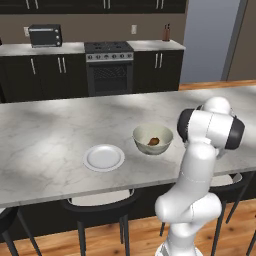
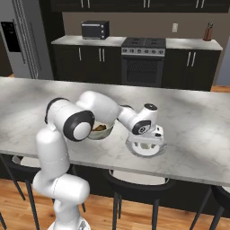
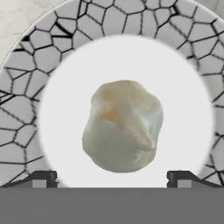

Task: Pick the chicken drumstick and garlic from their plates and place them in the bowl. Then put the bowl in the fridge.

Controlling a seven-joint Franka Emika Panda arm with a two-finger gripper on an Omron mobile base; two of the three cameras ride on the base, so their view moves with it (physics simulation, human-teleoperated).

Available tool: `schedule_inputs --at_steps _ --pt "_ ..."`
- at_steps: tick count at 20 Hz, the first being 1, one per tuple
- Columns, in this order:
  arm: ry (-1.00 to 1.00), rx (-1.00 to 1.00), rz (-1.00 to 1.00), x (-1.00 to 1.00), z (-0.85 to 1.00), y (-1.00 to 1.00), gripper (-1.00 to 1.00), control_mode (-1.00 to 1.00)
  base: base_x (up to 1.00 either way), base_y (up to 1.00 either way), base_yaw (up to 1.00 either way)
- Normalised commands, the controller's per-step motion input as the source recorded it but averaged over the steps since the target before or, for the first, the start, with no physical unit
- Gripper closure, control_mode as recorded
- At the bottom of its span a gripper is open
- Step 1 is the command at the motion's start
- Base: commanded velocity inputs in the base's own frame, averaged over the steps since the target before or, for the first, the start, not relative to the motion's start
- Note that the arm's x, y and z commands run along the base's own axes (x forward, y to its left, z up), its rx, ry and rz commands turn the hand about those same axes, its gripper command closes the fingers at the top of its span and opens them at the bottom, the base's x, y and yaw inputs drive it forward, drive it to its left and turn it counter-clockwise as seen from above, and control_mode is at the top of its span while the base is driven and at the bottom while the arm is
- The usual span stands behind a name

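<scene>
Right below the wide-apart jaws sits the garlic (image 3: 123, 126) on its plate (image 3: 57, 65). Go straight down, keep it in the middle, then squeeze gently.

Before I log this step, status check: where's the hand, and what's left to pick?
Hand open, above garlic on its plate. Drumstick already in bowl. Nothing in the way.

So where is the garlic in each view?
Left base view: hidden behind the arm, just right of the bowl.
Right base view: the garlic lies on its plate under the open gripper, right of the bowl.
Hand view: centre, on the plate's white middle.
Shared landmark: the bowl; in hand view, the plate.
</scene>
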Motion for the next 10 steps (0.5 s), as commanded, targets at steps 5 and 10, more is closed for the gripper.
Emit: schedule_inputs --at_steps 5,10 --pt "-0.08 0.0 0.04 0.21 -0.19 -0.12 -1.0 -1.0 0.0 0.0 0.0" --pt "-0.03 0.0 0.05 0.27 -0.14 -0.02 -1.0 -1.0 0.0 0.0 0.0"
